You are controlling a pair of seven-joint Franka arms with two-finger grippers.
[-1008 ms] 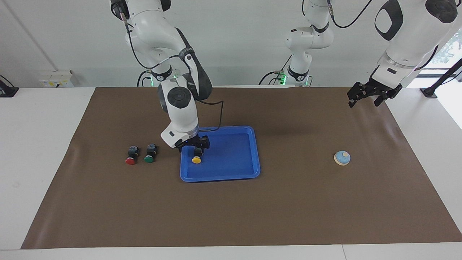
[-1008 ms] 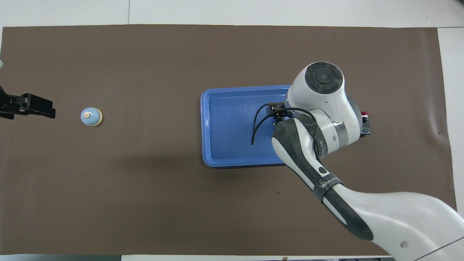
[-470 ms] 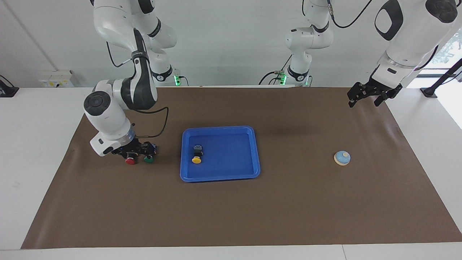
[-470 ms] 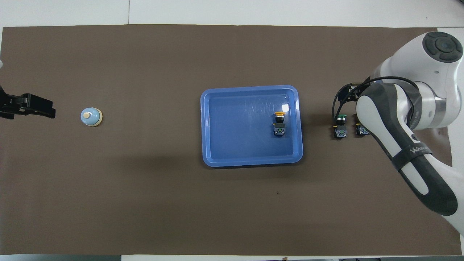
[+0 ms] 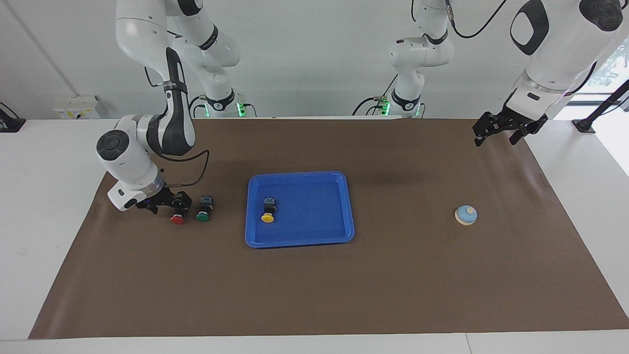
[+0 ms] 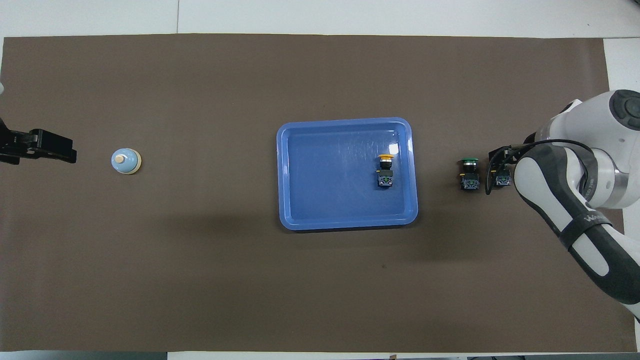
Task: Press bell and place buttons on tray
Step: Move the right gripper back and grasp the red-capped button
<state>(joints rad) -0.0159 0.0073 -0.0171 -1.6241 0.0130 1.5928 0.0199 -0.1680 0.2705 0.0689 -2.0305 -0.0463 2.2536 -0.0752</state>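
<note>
The blue tray [image 5: 344, 206] [image 6: 300, 220] lies mid-mat with the yellow button [image 5: 268, 216] [image 6: 385, 170] on its side inside it. The green button [image 5: 203, 215] [image 6: 469, 175] and the red button [image 5: 178, 219] [image 6: 502, 179] lie on the mat beside the tray, toward the right arm's end. My right gripper [image 5: 169, 205] is down at the red button, open, fingers still just above its black body; in the overhead view its arm hides it. The bell [image 5: 465, 215] [image 6: 125, 161] stands toward the left arm's end. My left gripper [image 5: 496, 135] [image 6: 55, 149] waits open, raised above the mat's side edge.
A brown mat [image 5: 314, 295] covers the white table. The right arm's elbow and cable hang low over the mat edge beside the red button. The two robot bases stand at the robots' edge of the table.
The right gripper left the yellow button in the tray, crossed to the red and green buttons, then shifted onto the red one. The left arm stayed still.
</note>
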